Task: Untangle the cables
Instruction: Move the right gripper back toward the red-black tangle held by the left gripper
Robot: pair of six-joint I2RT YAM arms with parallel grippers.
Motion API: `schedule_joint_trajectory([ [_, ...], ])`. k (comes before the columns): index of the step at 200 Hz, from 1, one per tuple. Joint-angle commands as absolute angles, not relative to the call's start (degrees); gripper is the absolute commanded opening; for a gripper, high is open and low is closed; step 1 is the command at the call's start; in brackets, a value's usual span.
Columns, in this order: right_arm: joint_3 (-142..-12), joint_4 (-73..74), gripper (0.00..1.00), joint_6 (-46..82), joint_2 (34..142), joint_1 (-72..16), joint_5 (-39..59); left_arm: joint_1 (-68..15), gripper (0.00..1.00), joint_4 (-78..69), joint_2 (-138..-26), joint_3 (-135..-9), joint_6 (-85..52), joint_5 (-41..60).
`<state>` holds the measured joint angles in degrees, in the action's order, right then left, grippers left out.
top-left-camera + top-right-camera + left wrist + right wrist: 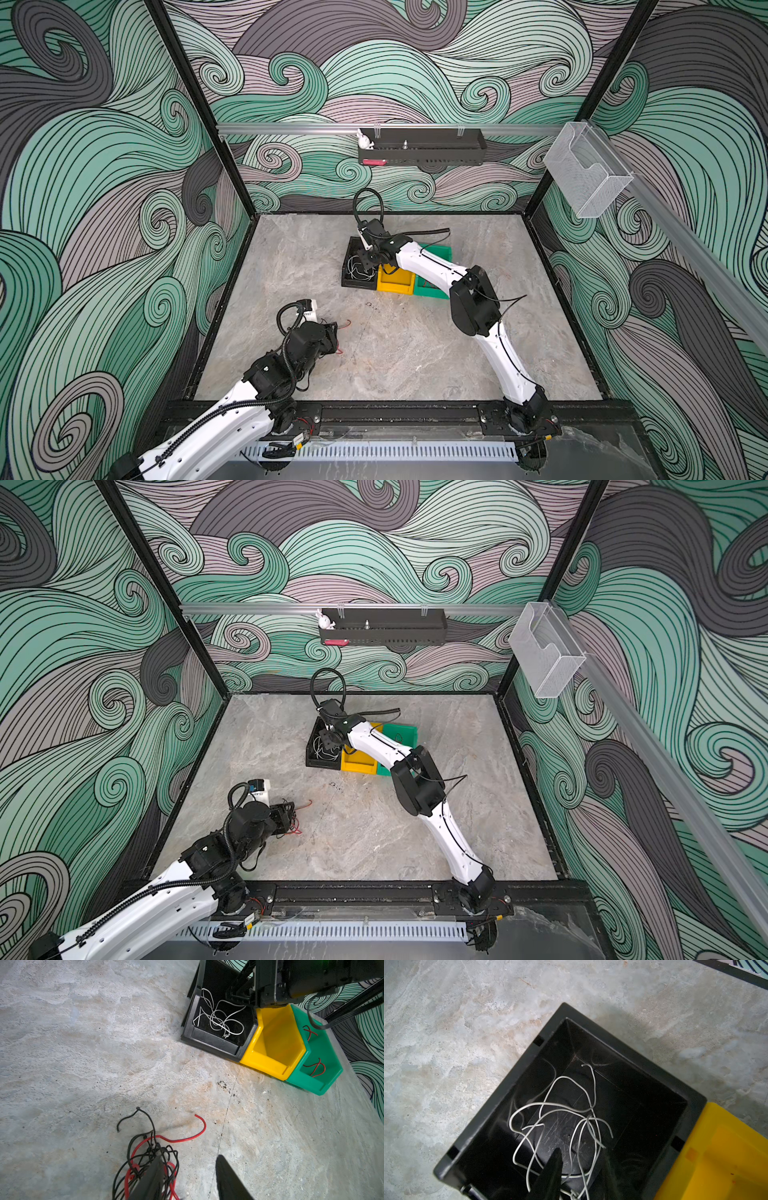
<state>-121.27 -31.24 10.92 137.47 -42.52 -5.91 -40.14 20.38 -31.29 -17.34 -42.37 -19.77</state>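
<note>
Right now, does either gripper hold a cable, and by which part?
Neither seems to. The left gripper is open, one finger in the red and black cable tangle; the right gripper is open above the white cables in the black bin.

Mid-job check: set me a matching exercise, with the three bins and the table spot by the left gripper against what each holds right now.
Places
1. black bin
2. yellow bin
3. green bin
4. table at the left gripper

Contents
A. red cable pieces
B. red and black cable tangle
C. white cables
D. no cable visible

Pairs: 1-C, 2-D, 3-A, 4-B
</note>
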Motion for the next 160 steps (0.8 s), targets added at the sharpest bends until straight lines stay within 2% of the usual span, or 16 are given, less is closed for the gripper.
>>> schedule_joint_trajectory([
  [1, -118.63, -31.45, 0.37, 10.74, 130.76, -42.24, -4.59, -39.63, 0.48, 24.41, -31.87, -18.77, -44.33, -21.35],
  [64, -102.09, -24.25, 0.43, 12.83, 115.81, -40.88, 0.17, -39.51, 0.52, 30.53, -37.37, -22.66, -47.51, -20.79],
  [132, -78.70, -16.22, 0.45, 16.13, 98.76, -39.47, 5.30, -39.55, 0.53, 24.93, -43.42, -19.43, -47.62, -17.57],
  [160, -71.10, -13.62, 0.45, 18.01, 94.18, -39.38, 8.13, -39.50, 0.43, 20.82, -45.30, -17.87, -47.68, -17.16],
])
